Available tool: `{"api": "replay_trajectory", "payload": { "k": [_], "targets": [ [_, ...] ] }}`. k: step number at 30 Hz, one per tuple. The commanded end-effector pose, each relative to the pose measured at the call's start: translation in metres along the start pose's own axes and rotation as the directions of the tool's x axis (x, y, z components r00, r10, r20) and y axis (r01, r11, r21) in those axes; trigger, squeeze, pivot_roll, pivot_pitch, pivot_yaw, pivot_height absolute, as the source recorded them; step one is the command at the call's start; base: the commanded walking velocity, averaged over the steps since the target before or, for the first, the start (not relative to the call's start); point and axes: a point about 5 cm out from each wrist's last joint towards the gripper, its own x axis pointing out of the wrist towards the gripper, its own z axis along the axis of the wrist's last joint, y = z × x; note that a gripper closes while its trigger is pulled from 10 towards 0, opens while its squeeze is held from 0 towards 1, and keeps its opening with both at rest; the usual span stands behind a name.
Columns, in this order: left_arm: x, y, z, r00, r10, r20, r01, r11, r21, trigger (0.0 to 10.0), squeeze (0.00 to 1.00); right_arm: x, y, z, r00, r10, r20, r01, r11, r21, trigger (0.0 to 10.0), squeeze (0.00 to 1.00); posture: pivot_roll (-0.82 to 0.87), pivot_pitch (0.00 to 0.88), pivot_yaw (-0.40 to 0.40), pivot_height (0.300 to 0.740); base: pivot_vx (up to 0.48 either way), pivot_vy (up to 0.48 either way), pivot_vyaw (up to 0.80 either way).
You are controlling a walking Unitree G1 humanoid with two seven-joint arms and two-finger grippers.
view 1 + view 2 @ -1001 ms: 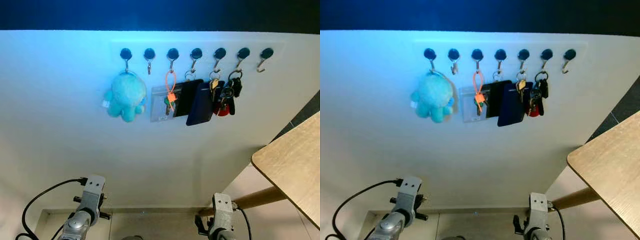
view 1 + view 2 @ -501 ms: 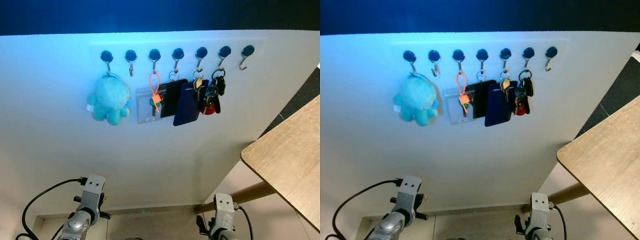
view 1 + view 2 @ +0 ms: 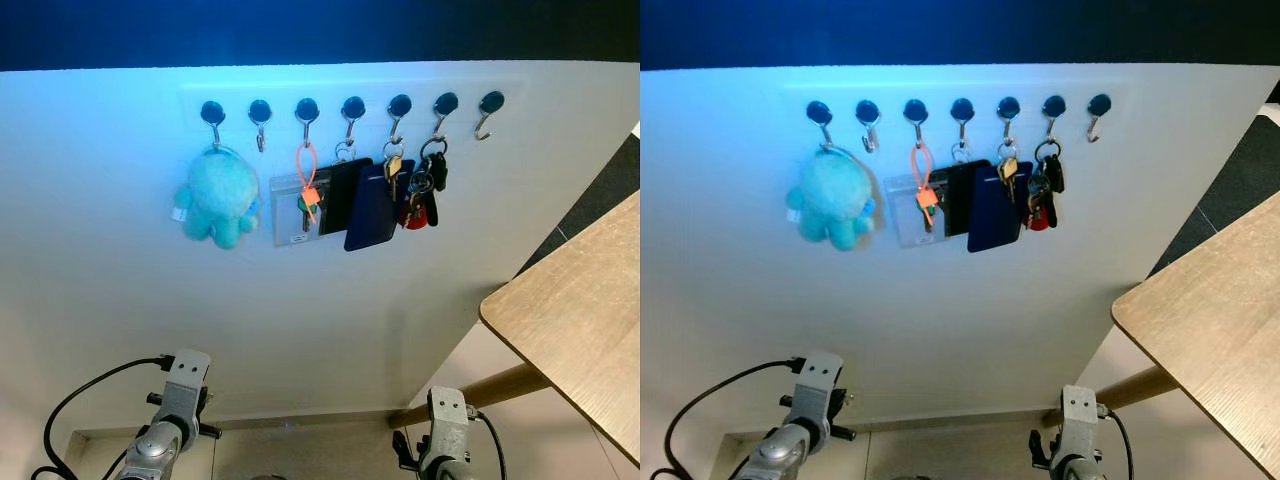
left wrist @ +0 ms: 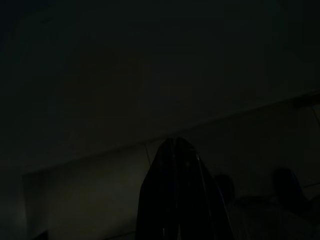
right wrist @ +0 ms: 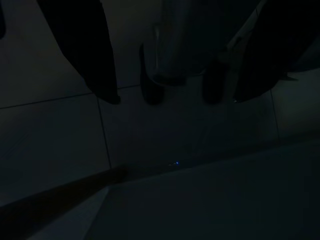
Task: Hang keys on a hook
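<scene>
Hook row: seven hooks [image 3: 345, 105] ran across the wall at 12 o'clock in the head views.
Keys: a bunch of keys [image 3: 425, 190] hung from the sixth hook, beside a dark card holder [image 3: 372, 205]; so the task's item appeared already hung.
Other loads: a teal plush [image 3: 218, 198] at 10 o'clock, an orange loop [image 3: 306, 175] over a clear badge sleeve [image 3: 292, 210].
Free hooks: the second hook [image 3: 259, 112] and the last hook [image 3: 489, 105] looked bare.
Left pincer: [image 4: 176, 150] fingers pressed together, arm hanging low at 7 o'clock.
Right pincer: [image 5: 187, 85] spread, carrying nothing, hanging low at 5 o'clock.
Desk: wooden desk [image 3: 580, 300] at 4 o'clock.
Advice: confirm the ring seats fully in the hook's curve; keep both arms low, away from the desk edge.
</scene>
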Motion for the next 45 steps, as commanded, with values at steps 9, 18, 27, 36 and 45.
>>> {"api": "replay_trajectory", "payload": {
  "k": [9, 18, 27, 36, 45],
  "targets": [
    [0.001, -0.002, 0.000, 1.000, -0.002, 0.005, 0.002, 1.000, -0.029, 10.0, 0.00, -0.001, 0.000, -0.002, 1.000, -0.002, -0.004, 0.002, 1.000, 0.008, 10.0, 0.00, 0.06, 0.050, -0.005, 0.740, -0.029, 0.000, 0.00],
    [0.002, -0.003, 0.004, 1.000, -0.001, 0.014, 0.001, 0.999, -0.043, 10.0, 0.00, 0.000, 0.000, -0.002, 1.000, -0.001, -0.004, 0.001, 1.000, 0.008, 10.0, 0.00, 0.06, 0.052, -0.006, 0.740, -0.277, 0.000, 0.00],
    [0.006, -0.009, 0.010, 0.999, -0.012, 0.037, 0.014, 0.998, -0.054, 10.0, 0.00, 0.000, 0.001, -0.002, 1.000, -0.001, -0.004, 0.001, 1.000, 0.009, 10.0, 0.00, 0.06, 0.052, -0.005, 0.740, -0.287, 0.000, 0.00],
    [0.008, -0.010, 0.016, 0.998, -0.015, 0.053, 0.017, 0.999, -0.048, 10.0, 0.00, -0.001, 0.000, -0.003, 1.000, -0.002, -0.005, 0.002, 1.000, 0.010, 10.0, 0.00, 0.06, 0.048, 0.000, 0.740, -0.287, 0.000, 0.00],
    [0.009, -0.008, 0.020, 0.998, -0.006, 0.058, 0.009, 0.999, -0.043, 10.0, 0.00, -0.001, 0.001, -0.004, 1.000, -0.003, -0.005, 0.003, 1.000, 0.012, 10.0, 0.00, 0.06, 0.045, 0.004, 0.740, -0.125, 0.000, 0.00]
  ]
}}
